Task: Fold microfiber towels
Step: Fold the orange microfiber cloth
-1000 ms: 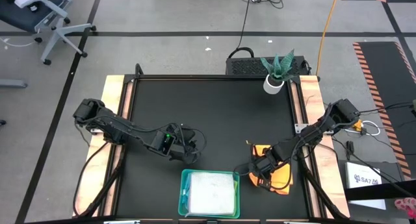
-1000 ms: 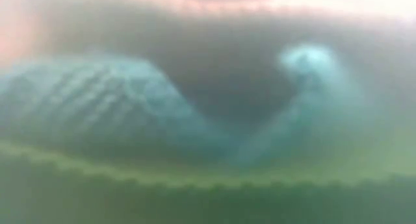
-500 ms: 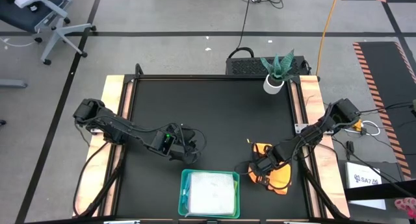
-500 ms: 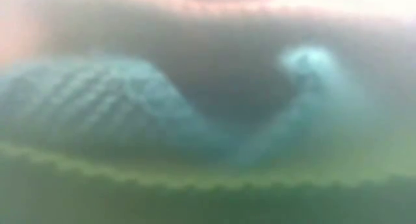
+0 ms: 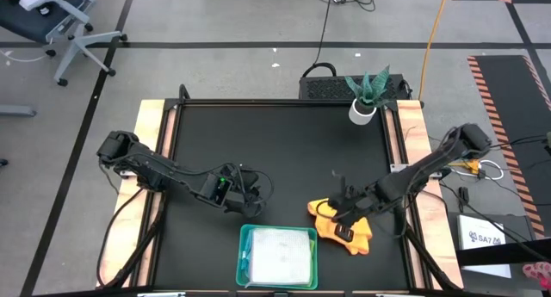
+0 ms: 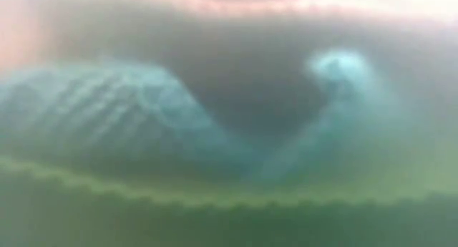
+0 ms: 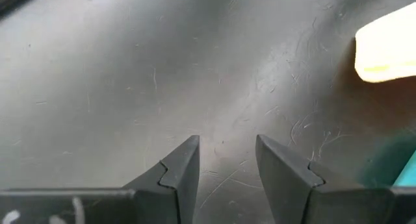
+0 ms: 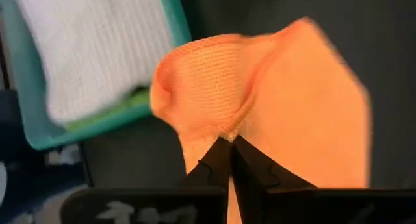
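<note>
Looking straight down, the high view shows the teal tray [image 5: 244,261] at the near edge of the black table [image 5: 284,151], holding a pale grey-white towel [image 5: 280,255] with a strip of lime green towel [image 5: 249,256] showing along its right side. Just right of the tray lies the yellow-orange towel [image 5: 343,230], crumpled, its long axis running from the tray's upper right corner toward the table's near right. The right gripper [image 5: 341,216] is lifting a fold of it; the left gripper [image 5: 256,190] hovers above the tray's far side over bare mat. A white card off the table's right carries writing that begins 'SA7'.

The low view is a blur of turquoise and green cloth pressed against the lens.

The left wrist view shows its fingers [image 7: 179,175] parted over scratched mat, gripping nothing.

The right wrist view shows its fingers [image 8: 250,169] pinched together on a raised fold of the yellow-orange towel, the tray beyond.
</note>
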Robot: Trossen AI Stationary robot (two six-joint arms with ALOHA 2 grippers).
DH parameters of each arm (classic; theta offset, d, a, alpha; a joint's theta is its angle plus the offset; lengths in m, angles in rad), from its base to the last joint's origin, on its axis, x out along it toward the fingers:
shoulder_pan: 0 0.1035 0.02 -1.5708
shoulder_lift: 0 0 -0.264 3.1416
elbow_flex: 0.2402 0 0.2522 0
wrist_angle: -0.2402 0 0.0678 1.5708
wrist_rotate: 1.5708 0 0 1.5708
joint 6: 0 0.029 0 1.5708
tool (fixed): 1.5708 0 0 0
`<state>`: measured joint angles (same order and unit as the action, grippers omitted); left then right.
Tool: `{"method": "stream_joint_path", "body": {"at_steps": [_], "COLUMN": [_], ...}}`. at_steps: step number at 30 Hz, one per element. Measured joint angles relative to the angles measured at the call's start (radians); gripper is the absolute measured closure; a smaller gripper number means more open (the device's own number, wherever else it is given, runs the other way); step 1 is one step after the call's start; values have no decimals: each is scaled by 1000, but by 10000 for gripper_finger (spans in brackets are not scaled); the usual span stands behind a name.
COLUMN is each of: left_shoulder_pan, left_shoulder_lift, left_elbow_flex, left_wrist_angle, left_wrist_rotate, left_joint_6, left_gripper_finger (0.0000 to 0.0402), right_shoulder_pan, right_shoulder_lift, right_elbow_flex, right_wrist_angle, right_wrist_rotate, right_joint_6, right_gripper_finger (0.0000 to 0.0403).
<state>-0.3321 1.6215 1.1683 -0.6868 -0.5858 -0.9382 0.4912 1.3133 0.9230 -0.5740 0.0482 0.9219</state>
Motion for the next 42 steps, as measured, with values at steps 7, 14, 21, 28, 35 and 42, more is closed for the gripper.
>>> {"method": "stream_joint_path", "body": {"at_steps": [7, 14, 21, 28, 35, 42], "left_shoulder_pan": [0, 0, 9, 24, 60, 89], "left_shoulder_lift": [0, 0, 0, 4, 104, 142], "left_elbow_flex": [0, 0, 0, 0, 0, 0], "left_wrist_angle": [8, 44, 373, 520, 749, 805], "left_wrist_rotate": [3, 8, 10, 10, 154, 218], "left_joint_6": [13, 9, 17, 39, 37, 19], "left_gripper_finger": [248, 248, 248, 248, 248, 248], "right_shoulder_pan": [-41, -99, -161, -198, -222, -224], "right_shoulder_lift": [-92, -140, -133, -133, -133, -133], "right_elbow_flex": [-2, -2, -2, -2, -2, -2], "right_wrist_angle": [7, -125, -23, -10, 29, 31], "right_wrist_rotate": [-50, 168, 166, 168, 217, 213], "right_joint_6": [-106, -69, -160, -205, -267, -291], "right_gripper_finger": [402, 403, 403, 403, 403, 403]}}
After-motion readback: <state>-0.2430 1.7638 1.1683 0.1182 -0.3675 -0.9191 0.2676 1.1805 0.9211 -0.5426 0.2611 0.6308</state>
